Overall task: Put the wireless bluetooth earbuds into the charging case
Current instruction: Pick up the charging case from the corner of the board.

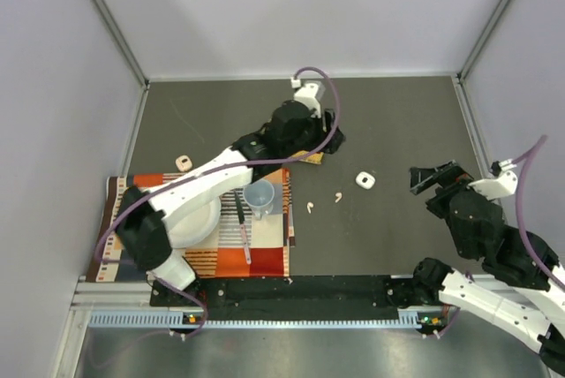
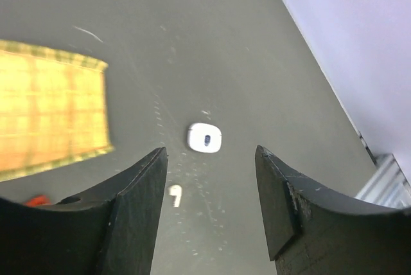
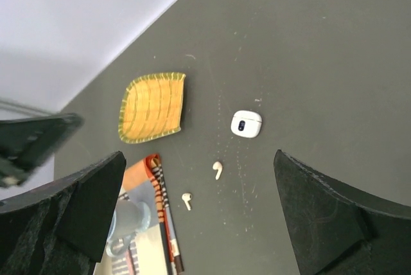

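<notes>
Left gripper (image 2: 209, 214) hangs w/ jaws spread wide, nothing between them, above the far-centre part of the dark grey worktop (image 1: 397, 122); from its wrist cam I look down on a white rounded plastic charging case (image 2: 205, 138) and one small white comma-shaped plastic earbud (image 2: 176, 195) just nearer me.

Going left to right on the top cam: a small cream rounded piece (image 1: 183, 162) sits alone towards the left edge, too small for me to tell what it is. Next, by the near-left corner, a striped orange/red cloth mat (image 1: 265, 259) carrying a white plate (image 1: 205, 219), a clear plastic cup w/ handle (image 1: 259, 197) and a slim dark pen-like utensil (image 1: 241, 228). A yellow woven coaster (image 3: 152, 106) lies further back, partly under the left arm in the top view. Right of the mat, near the worktop's centre, two earbuds lie apart from each other: one (image 1: 311, 207) closer to the mat, the other (image 1: 338, 196) nearer the case (image 1: 365, 180). Neither touches the case; I can't tell if its lid is up.

Right gripper (image 3: 199, 217) hangs near the right edge, fingers wide apart, empty, well clear of the case.
</notes>
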